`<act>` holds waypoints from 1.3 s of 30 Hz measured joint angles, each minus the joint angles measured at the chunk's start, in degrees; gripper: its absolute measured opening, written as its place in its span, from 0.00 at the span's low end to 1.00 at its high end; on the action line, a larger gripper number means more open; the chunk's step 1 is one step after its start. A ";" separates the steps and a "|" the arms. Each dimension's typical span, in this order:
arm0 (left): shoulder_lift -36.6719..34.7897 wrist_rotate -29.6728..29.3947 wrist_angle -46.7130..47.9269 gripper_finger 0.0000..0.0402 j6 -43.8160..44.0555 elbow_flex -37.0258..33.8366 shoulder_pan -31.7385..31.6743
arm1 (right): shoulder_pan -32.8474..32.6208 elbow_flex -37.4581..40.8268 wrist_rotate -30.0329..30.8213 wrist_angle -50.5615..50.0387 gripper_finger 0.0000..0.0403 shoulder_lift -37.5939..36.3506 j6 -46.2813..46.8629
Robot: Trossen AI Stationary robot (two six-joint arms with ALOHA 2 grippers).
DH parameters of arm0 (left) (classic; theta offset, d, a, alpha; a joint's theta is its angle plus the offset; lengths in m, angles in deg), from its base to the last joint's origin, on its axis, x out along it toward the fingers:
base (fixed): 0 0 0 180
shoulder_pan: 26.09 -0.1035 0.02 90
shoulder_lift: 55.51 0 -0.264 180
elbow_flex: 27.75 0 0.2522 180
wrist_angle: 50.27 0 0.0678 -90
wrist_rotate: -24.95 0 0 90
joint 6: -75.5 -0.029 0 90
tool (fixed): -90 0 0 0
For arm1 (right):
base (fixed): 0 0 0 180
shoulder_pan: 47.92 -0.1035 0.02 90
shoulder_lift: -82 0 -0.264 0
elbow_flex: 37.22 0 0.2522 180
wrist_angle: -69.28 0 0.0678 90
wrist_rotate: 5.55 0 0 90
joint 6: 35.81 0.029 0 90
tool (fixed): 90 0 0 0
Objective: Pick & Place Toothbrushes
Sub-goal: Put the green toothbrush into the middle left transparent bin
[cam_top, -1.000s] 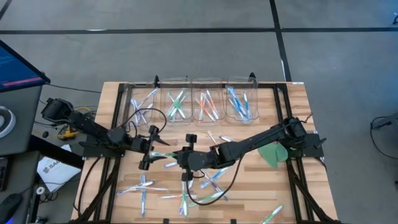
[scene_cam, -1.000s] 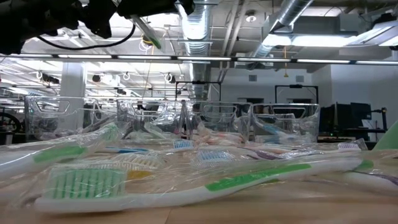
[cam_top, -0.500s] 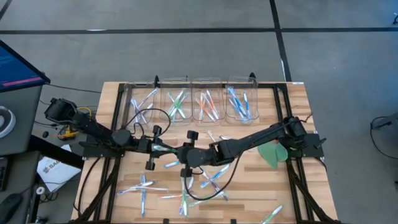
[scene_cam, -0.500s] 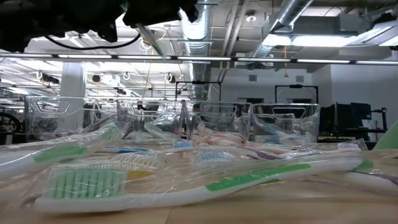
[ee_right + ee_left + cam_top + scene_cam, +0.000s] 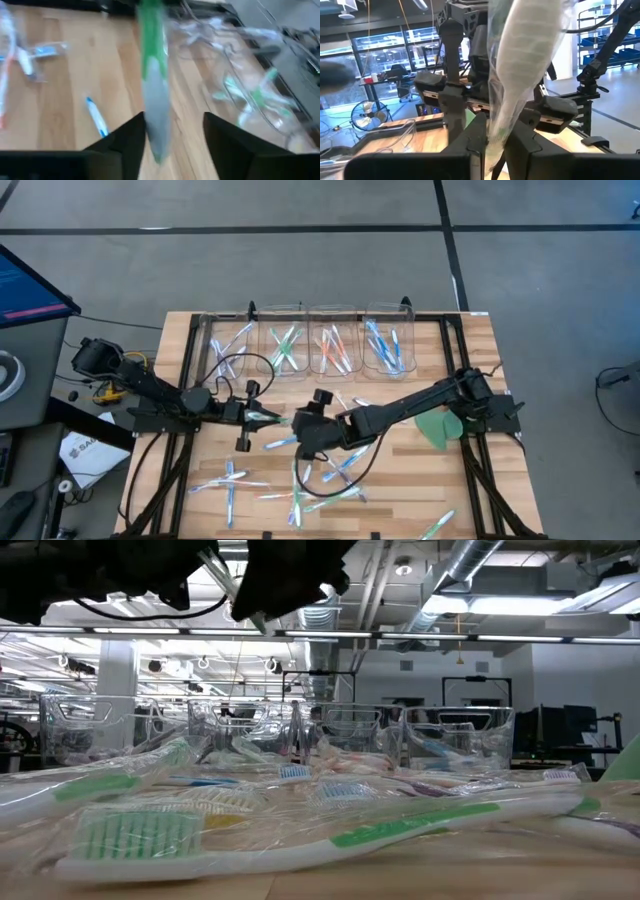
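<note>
A: Seen from above, we find even, soft light over the wooden table; shadows under the arms are faint, and nothing is washed out.

B: At table height, we look into ceiling strip lights, so the arms overhead show as black shapes. The clear wrap on the nearest toothbrush gives pale glare.

A: In the left wrist view, we see a wrapped toothbrush close up, soft and bright, with window light behind.

B: In the right wrist view, the green toothbrush is smeared by motion blur, and the table behind it is soft.
</note>
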 joint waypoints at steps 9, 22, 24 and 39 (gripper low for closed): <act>0.00 -3.52 9.62 0.08 -0.19 3.06 0.04 | -2.06 0.03 -0.79 -28.21 0.66 -1.23 20.99; -2.27 -6.92 51.01 0.09 -7.10 27.01 -6.63 | -9.39 -0.02 9.33 -50.75 0.66 -2.23 43.65; -2.27 -6.91 55.39 0.09 -7.09 30.10 -9.26 | -9.81 -0.02 9.67 -50.80 0.66 -2.23 43.76; -2.09 6.99 69.51 0.10 8.66 38.34 -39.48 | -8.13 -0.02 10.09 -51.51 0.66 -2.21 43.12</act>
